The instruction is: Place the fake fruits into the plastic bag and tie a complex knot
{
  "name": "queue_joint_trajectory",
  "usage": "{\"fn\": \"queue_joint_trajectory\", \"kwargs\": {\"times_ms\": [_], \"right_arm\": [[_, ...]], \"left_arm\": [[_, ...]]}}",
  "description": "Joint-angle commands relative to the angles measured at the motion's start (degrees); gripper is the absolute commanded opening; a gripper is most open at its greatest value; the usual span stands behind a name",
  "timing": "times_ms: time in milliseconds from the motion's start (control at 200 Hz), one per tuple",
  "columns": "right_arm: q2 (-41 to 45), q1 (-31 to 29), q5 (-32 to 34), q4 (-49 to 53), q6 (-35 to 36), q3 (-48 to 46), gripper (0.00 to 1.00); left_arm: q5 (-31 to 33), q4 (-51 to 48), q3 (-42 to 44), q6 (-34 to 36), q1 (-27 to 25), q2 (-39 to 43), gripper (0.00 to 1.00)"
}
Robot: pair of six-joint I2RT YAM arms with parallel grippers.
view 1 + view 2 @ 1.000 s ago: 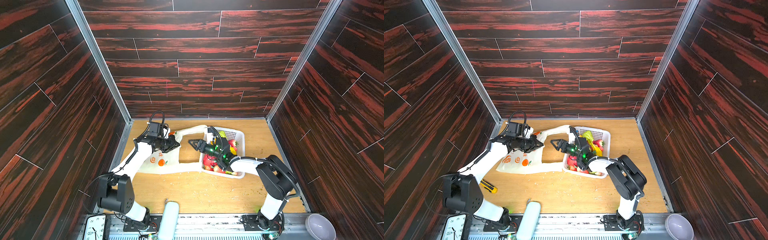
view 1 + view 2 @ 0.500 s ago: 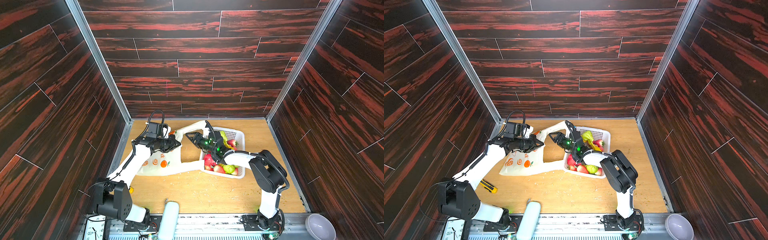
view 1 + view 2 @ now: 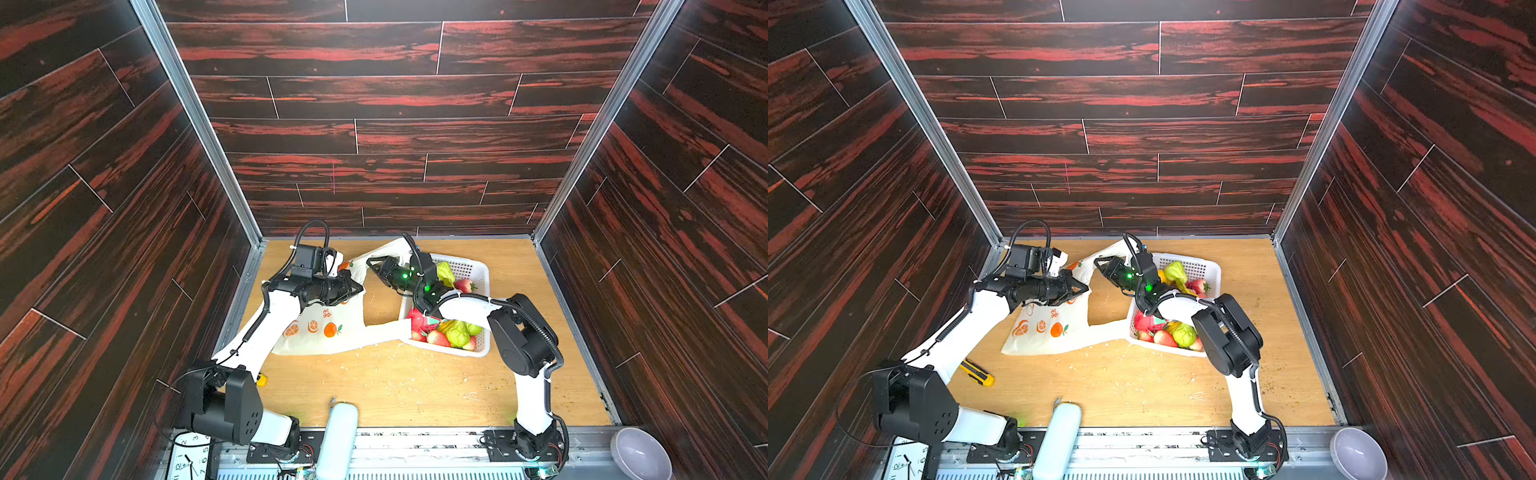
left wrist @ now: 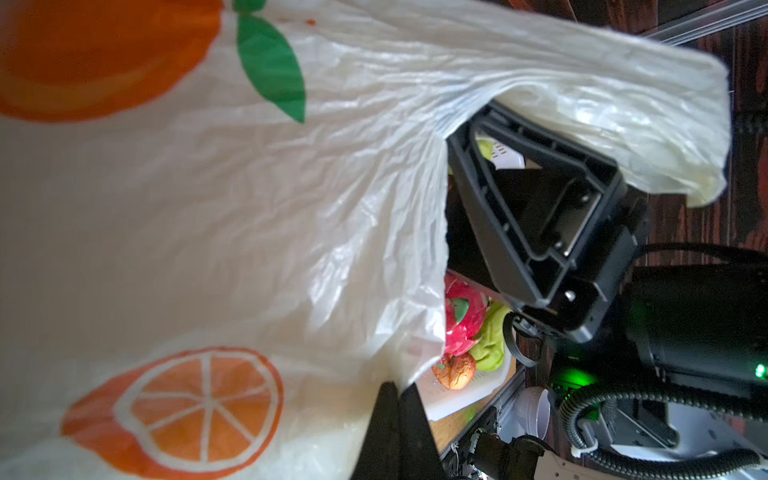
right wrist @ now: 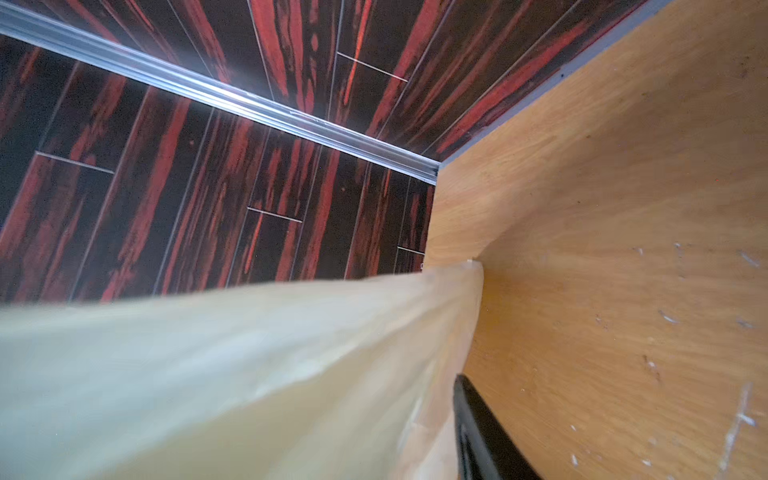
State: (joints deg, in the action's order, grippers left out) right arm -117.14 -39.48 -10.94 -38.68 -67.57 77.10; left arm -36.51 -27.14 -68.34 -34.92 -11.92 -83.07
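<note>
Tally coming in: plastic bag (image 3: 316, 332), one. White basket (image 3: 478, 268), one. In basket: dragon fruit (image 3: 419, 319), one; strawberries (image 3: 463, 286), three in sight at least; yellow-green pears (image 3: 457, 336), two at least; rest of pile under arm, no count possible. Robot arms, two: left arm (image 3: 286, 307), right arm (image 3: 519, 336). Yellow-handled tool (image 3: 978, 372), one. Clock (image 3: 187, 461), one. Bowl (image 3: 638, 453), one. Pale cylinder (image 3: 338, 440), one.

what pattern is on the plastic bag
Orange slices, green leaves on the plastic bag; left wrist view.

We can read only hour numerals on the clock (image 3: 187, 459); the plastic bag's (image 3: 316, 343) orange lettering (image 3: 327, 312) is too small to make out.
</note>
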Motion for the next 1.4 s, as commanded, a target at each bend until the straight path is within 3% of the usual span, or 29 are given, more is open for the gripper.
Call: {"fn": "queue_joint_trajectory", "kwargs": {"times_ms": [0, 135, 205, 291, 476, 676, 977, 1167, 1398], "right_arm": [[-2.8, -0.1, 0.4, 0.7, -0.9, 1.4, 0.37], [-2.5, -0.2, 0.8, 1.0, -0.1, 1.4, 0.16], [-2.0, -0.2, 1.3, 1.2, 0.9, 1.3, 0.0], [-0.8, -0.2, 2.1, 1.9, 2.1, 0.7, 0.0], [4.4, -0.2, 4.1, 2.7, 6.3, -2.6, 0.0], [8.8, -1.2, 5.4, 3.4, 9.0, -4.9, 0.0], [12.0, -2.3, 5.4, 2.7, 9.9, -7.1, 0.0], [14.1, -3.4, 6.0, 3.8, 11.4, -7.9, 0.0], [15.6, -4.2, 6.4, 3.8, 11.4, -8.8, 0.0]], "left_arm": [[-1.2, -0.1, 0.7, 1.5, -0.2, 1.5, 0.0], [-1.7, 0.3, 0.9, 1.7, -0.2, 2.1, 0.0], [-2.2, 0.5, 1.2, 1.9, -0.2, 2.4, 0.0], [-2.4, 0.2, 1.2, 2.0, -0.2, 2.9, 0.0], [2.5, -2.0, 0.3, 2.1, 0.1, 6.7, 0.35], [9.6, -1.3, 0.1, 1.3, -0.4, 9.1, 0.56], [16.2, -2.2, -0.7, 3.7, -5.6, 6.0, 0.67], [16.4, 0.1, -1.1, 5.0, -8.3, 5.3, 0.84], [23.9, -2.8, -2.2, 6.5, -9.1, 4.1, 0.84]]}}
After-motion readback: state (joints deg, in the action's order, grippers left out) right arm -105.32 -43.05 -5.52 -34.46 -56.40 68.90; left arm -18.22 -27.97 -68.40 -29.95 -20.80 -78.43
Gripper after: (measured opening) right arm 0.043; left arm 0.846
